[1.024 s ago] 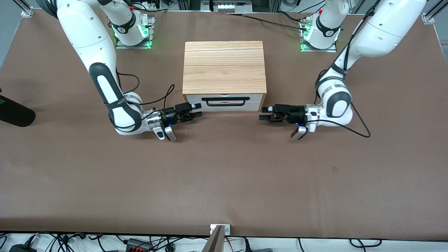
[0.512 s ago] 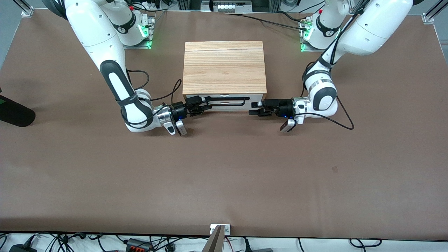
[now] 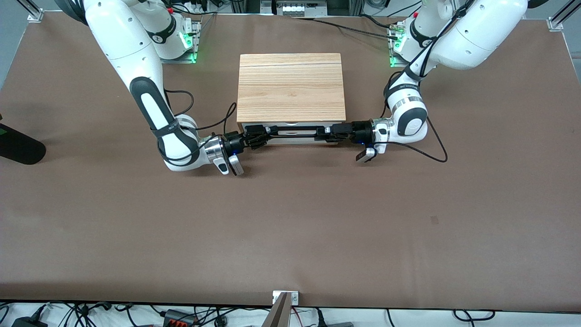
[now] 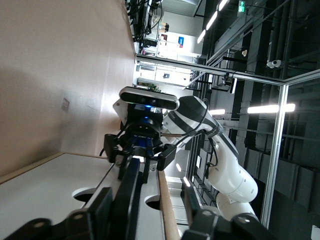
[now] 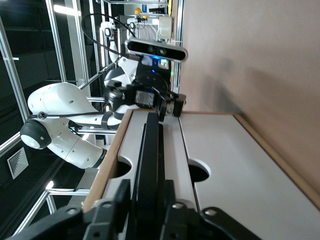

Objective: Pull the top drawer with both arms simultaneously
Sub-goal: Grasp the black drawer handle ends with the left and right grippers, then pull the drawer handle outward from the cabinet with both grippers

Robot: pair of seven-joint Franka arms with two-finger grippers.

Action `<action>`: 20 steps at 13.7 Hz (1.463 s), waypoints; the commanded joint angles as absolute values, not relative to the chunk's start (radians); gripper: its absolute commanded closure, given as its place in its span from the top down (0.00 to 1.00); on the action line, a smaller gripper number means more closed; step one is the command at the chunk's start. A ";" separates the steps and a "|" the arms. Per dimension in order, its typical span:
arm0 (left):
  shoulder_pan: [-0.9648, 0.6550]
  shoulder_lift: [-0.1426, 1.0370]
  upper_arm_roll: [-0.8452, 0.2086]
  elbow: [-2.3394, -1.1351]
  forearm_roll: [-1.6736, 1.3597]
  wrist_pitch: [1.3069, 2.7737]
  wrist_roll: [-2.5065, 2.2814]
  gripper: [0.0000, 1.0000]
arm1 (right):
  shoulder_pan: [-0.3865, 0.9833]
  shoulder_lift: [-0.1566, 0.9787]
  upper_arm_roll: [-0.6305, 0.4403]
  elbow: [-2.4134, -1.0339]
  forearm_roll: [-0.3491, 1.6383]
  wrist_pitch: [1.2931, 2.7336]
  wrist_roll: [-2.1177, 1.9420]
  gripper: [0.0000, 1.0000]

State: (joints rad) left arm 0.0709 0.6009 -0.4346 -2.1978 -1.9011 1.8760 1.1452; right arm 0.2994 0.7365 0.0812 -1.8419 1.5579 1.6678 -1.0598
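Note:
The top drawer (image 3: 299, 125) is the upper white front of the cabinet, flush with the front below it. Its black bar handle (image 3: 295, 129) runs across it. My right gripper (image 3: 264, 134) lies level at the handle's end toward the right arm, and in the right wrist view this gripper (image 5: 145, 202) is closing on the handle (image 5: 150, 150). My left gripper (image 3: 323, 132) is at the handle's other end. In the left wrist view it (image 4: 150, 205) straddles the handle (image 4: 131, 185), open: one finger is against the bar, the other stands apart.
The light-wood cabinet top (image 3: 290, 86) overhangs the drawers, with the lower white drawer front (image 3: 295, 140) just above the brown table (image 3: 290, 227). A black object (image 3: 18, 147) lies at the table's edge toward the right arm's end. Cables trail from both wrists.
Both grippers slid in from beside the cabinet onto the handle's two ends. The right fingers are closing on the bar; the left fingers have narrowed round it.

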 commanded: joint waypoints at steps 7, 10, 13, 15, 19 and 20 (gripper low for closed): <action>0.074 0.601 -0.446 -2.220 -1.930 1.879 1.198 0.32 | 0.301 0.730 0.089 -1.858 1.565 1.672 -1.111 0.00; 0.074 0.600 -0.446 -2.232 -1.936 1.879 1.226 0.25 | 0.299 0.730 0.089 -1.856 1.565 1.671 -1.111 0.00; 0.061 0.600 -0.446 -2.233 -1.945 1.879 1.243 0.26 | 0.299 0.730 0.089 -1.853 1.565 1.672 -1.111 0.00; 0.058 0.600 -0.448 -2.233 -1.945 1.879 1.243 0.25 | 0.299 0.732 0.089 -1.842 1.565 1.675 -1.111 0.00; 0.049 0.600 -0.446 -2.233 -1.959 1.884 1.246 0.17 | 0.301 0.759 0.087 -1.798 1.563 1.684 -1.111 0.00; 0.046 0.601 -0.446 -2.233 -1.959 1.884 1.252 0.17 | 0.301 0.775 0.087 -1.781 1.563 1.684 -1.109 0.00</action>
